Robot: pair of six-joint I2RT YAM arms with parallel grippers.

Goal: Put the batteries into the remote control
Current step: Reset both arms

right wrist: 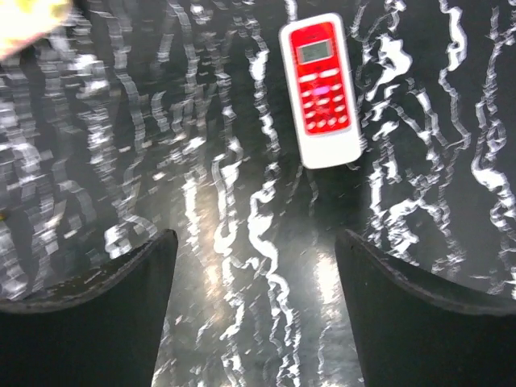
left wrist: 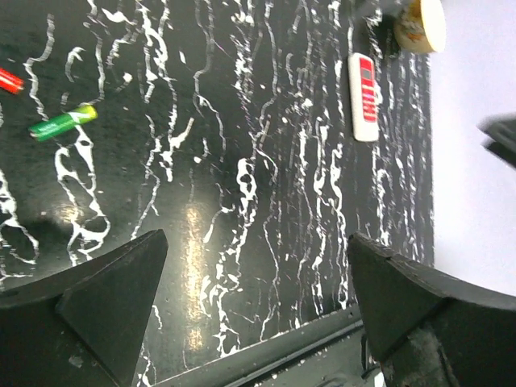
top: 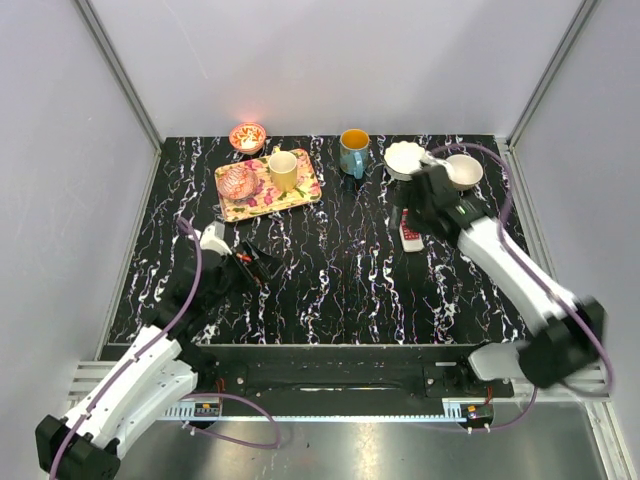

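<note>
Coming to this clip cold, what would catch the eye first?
The red-faced remote control lies face up on the black marbled table, just ahead of the open right gripper. A green battery lies loose on the table ahead of the open left gripper. A floral tray and a blue mug sit toward the far edge.

Your left arm (top: pixel 150 375) and right arm (top: pixel 510 265) have white shells with black joints and black end blocks. A thin purple cable (top: pixel 198 262) loops loosely along each arm. On the left pincer (left wrist: pixel 256 238) and the right pincer (right wrist: pixel 256 234) you see broad, dark, matte, wedge-shaped fingers (left wrist: pixel 105 306) with slightly scuffed, dusty surfaces.
</note>
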